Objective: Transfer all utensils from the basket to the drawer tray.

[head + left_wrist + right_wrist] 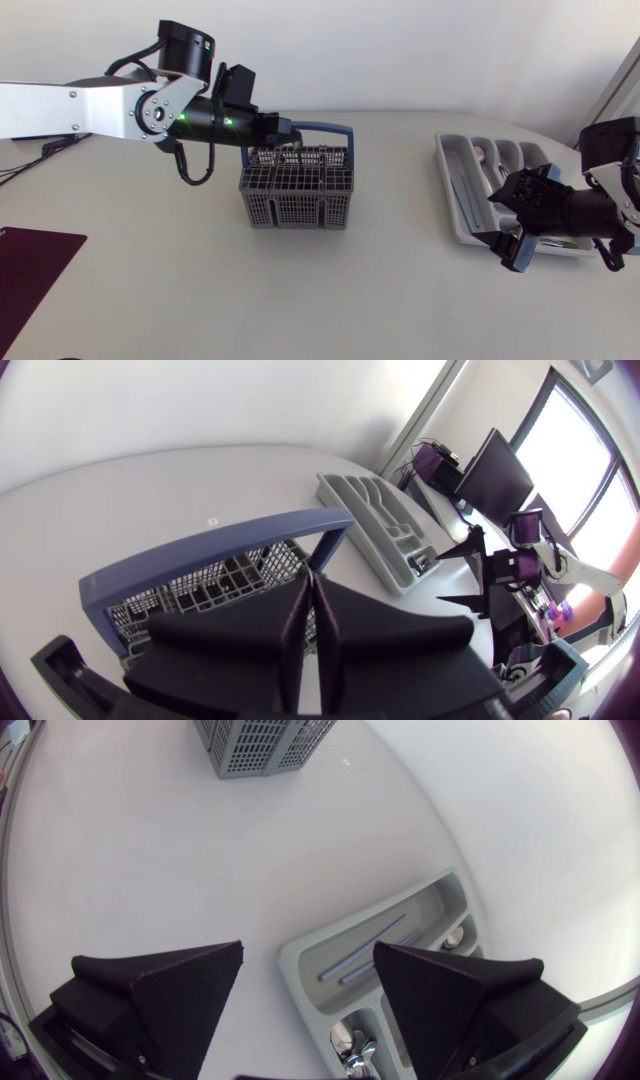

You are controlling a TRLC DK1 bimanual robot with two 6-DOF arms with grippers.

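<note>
Two arms are seen over the tabletop [150, 300], placed well apart. The left end effector [312, 595] is held down at the back of the grey basket [297, 195], right by its blue handle [335, 130]. Its fingers [295, 630] are pressed together, and whether anything is pinched between them cannot be told. The basket is set upright near the middle of the tabletop, and what lies in its compartments is hidden by the top grid and the arm. Over on the right, the drawer tray [452, 195] is laid flat, well apart from the basket. The right end effector [308, 965] is hung over its near end, fingers spread wide with nothing touched. Two long bluish utensils [365, 952] are seen lying side by side in the tray's long compartment, and shiny metal pieces [352, 1048] are gathered in a neighbouring one. A dark red mat [35, 270] is laid at the tabletop's near left corner.
</note>
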